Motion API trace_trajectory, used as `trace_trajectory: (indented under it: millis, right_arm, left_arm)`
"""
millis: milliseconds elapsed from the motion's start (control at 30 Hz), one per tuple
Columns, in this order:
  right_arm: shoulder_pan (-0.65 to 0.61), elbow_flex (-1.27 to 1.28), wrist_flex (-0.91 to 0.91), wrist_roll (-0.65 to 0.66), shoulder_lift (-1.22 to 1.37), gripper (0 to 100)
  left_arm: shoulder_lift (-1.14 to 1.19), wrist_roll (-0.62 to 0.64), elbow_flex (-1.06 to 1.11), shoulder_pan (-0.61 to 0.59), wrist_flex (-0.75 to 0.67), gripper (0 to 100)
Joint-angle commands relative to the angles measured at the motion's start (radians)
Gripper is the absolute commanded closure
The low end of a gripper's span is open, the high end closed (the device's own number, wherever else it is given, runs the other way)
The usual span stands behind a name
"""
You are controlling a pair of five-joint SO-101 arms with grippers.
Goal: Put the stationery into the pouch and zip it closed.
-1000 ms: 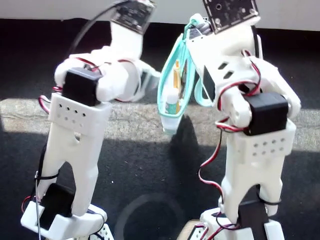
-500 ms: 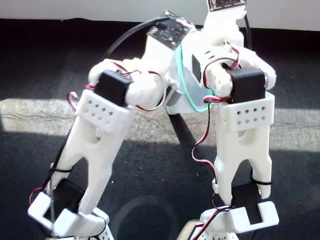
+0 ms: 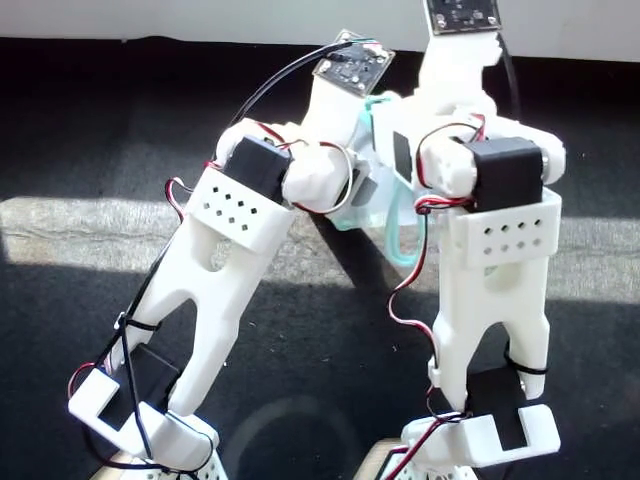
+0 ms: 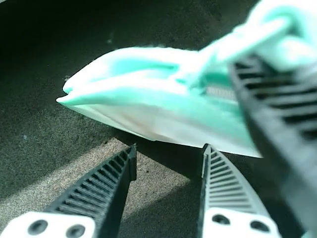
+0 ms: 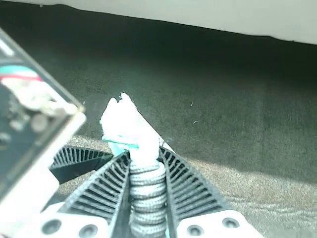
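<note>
Dark, carpet-like cloth covers your bench (image 3: 90,120), with a sunlit band (image 3: 60,235) running from side edge to side edge and a pale wall (image 3: 150,18) behind the far edge. Your two arms lean together over the middle of the bench toward the far edge, with the pouch (image 3: 372,212) between them, its teal trim hanging down beside the right arm. Your right gripper (image 5: 144,153) has its jaws clamped on a teal and white bit of the pouch (image 5: 130,131), with a grey ribbed cord (image 5: 146,193) running down between them. Your left gripper (image 4: 169,148) has its jaws apart, holding nothing, and the pouch (image 4: 163,109) lies just beyond their tips. You cannot tell whether its lower end touches the bench.
</note>
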Motion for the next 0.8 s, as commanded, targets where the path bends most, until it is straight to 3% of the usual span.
trace_trajectory:
  millis: [0, 167, 300, 533, 667, 767]
  right_arm:
    - [0.007, 0.073, 0.054, -0.008, 0.001, 99.3]
    - [0.008, 0.232, 0.064, -0.006, -0.002, 99.3]
    - [0.007, 0.311, 0.028, 0.068, -0.004, 99.3]
    - [0.002, 0.364, 0.028, 0.127, -0.045, 99.3]
    - [0.001, 0.444, 0.028, 0.129, -0.147, 99.3]
    - [0.001, 0.549, 0.027, 0.178, -0.248, 99.3]
  left_arm:
    - [-0.008, 0.011, -0.004, -0.002, -0.017, 78]
    - [-0.008, 0.008, -0.008, -0.025, 0.040, 78]
    - [-0.027, -0.005, -0.010, -0.122, 0.078, 78]
    - [-0.197, -0.175, -0.008, -0.260, 0.046, 78]
    - [-0.217, -0.160, -0.007, -0.277, -0.092, 78]
    - [-0.173, -0.011, -0.008, -0.272, -0.172, 78]
